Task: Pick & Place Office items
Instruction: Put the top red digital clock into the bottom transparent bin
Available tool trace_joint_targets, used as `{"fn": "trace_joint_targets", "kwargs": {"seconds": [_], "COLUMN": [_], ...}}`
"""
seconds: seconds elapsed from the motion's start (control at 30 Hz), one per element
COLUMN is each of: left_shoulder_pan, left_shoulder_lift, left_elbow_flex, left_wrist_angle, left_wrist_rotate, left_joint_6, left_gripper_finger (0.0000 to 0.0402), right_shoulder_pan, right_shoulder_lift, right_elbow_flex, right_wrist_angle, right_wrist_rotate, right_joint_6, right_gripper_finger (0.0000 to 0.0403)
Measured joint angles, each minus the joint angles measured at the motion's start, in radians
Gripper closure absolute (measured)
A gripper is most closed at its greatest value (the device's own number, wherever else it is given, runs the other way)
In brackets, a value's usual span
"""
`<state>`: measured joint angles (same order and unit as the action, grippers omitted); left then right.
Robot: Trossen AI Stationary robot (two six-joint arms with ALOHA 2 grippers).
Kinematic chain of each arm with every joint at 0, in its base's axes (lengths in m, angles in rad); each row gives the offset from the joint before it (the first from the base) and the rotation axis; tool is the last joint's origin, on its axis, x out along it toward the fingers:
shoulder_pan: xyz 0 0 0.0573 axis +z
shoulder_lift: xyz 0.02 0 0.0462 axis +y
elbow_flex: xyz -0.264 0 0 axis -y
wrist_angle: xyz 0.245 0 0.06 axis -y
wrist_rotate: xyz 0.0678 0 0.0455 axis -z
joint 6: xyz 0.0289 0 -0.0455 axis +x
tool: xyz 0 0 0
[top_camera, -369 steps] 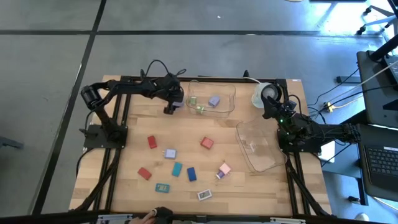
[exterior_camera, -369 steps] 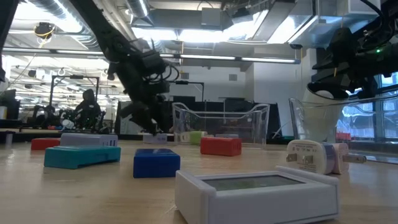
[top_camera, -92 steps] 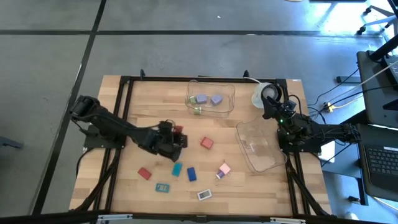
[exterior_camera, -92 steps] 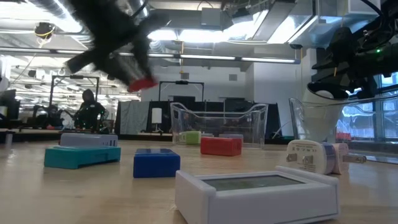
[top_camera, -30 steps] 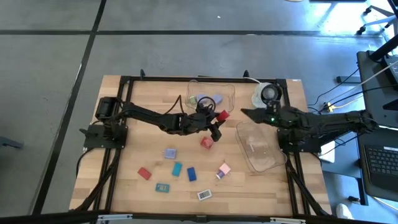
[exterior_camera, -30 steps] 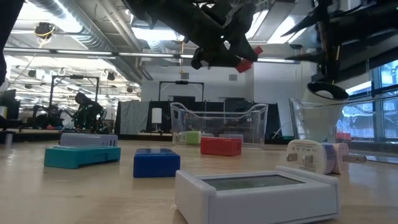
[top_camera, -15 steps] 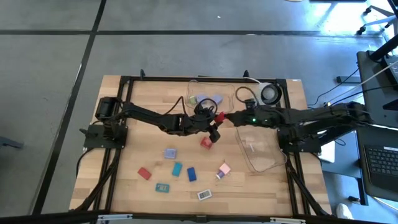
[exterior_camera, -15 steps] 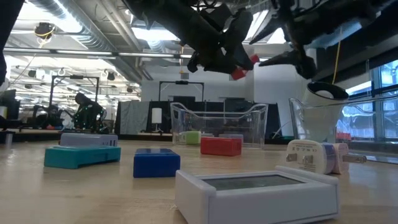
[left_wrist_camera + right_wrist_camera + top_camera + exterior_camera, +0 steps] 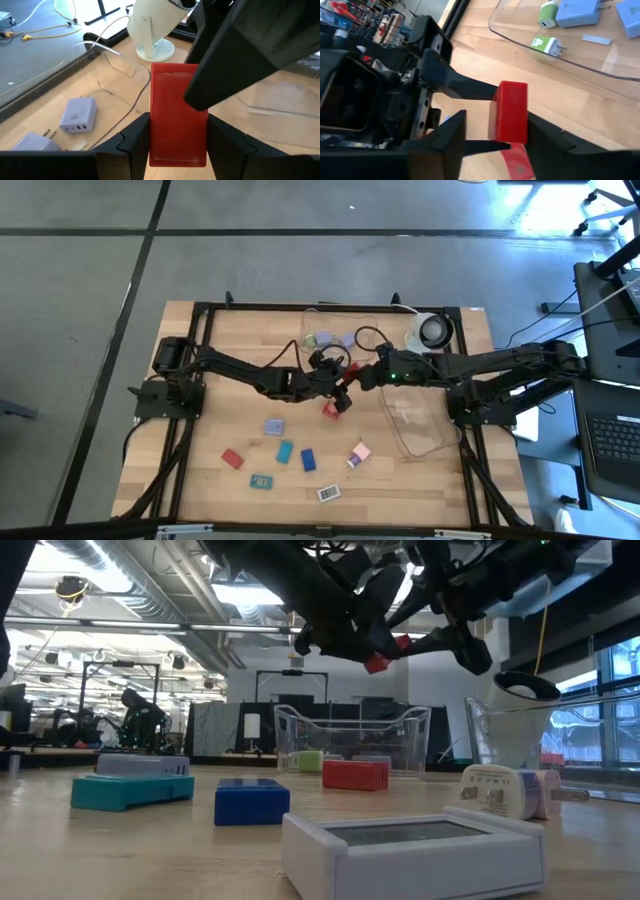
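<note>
A red block [image 9: 178, 120], one of the office items, hangs in the air over the table's middle, and my left gripper [image 9: 178, 145] is shut on it. My right gripper [image 9: 497, 137] has reached in from the table's right and stands open. Its fingers flank the block's free end [image 9: 512, 112], with a gap showing on one side. In the high view the two grippers meet at the red block [image 9: 347, 367], in front of the far tub [image 9: 340, 335]. The low view shows the block [image 9: 378, 662] well above the tabletop. My left gripper pinches the red block's two long sides [image 9: 159, 150] between its two fingers, at the end nearer the wrist. The fingers lie along the block, which sticks forward out of them, lifted clear of the table. My right gripper: I cannot tell whether a finger [image 9: 545, 140] touches the block.
The far tub holds lavender chargers and a green-and-white plug. A second clear tub [image 9: 415, 415] stands at the right, with a round white-and-black object [image 9: 432, 330] behind it. Several items lie on the table: red [image 9: 333, 406], lavender [image 9: 273, 426], teal [image 9: 285, 450], blue [image 9: 309, 459], pink [image 9: 360, 452].
My right gripper has swung from beside the round object toward the table's left, up to the red block held by my left gripper. The block has been lifted off the table at the left and carried right, over the middle.
</note>
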<state>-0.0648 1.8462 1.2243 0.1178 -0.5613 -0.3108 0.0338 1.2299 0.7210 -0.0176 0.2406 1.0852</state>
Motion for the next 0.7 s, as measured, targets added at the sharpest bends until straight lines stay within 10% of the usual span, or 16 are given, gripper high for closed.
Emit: {"fn": "trace_joint_targets", "kwargs": {"seconds": [0.37, 0.7], "left_shoulder_pan": [-0.002, -0.005], "left_shoulder_lift": [0.000, 0.000], "left_elbow_flex": [0.000, -0.001], "left_wrist_angle": [0.011, 0.020], "left_wrist_rotate": [-0.008, 0.073], "left_joint_6": [0.011, -0.030], "left_gripper_finger": [0.0240, 0.0200], "right_shoulder_pan": [-0.001, 0.000], "right_shoulder_lift": [0.009, 0.009], "right_elbow_flex": [0.002, 0.002], "right_wrist_angle": [-0.005, -0.035], "right_wrist_rotate": [0.005, -0.006], "right_joint_6": [0.000, -0.022], "right_gripper_finger": [0.0339, 0.0323]}}
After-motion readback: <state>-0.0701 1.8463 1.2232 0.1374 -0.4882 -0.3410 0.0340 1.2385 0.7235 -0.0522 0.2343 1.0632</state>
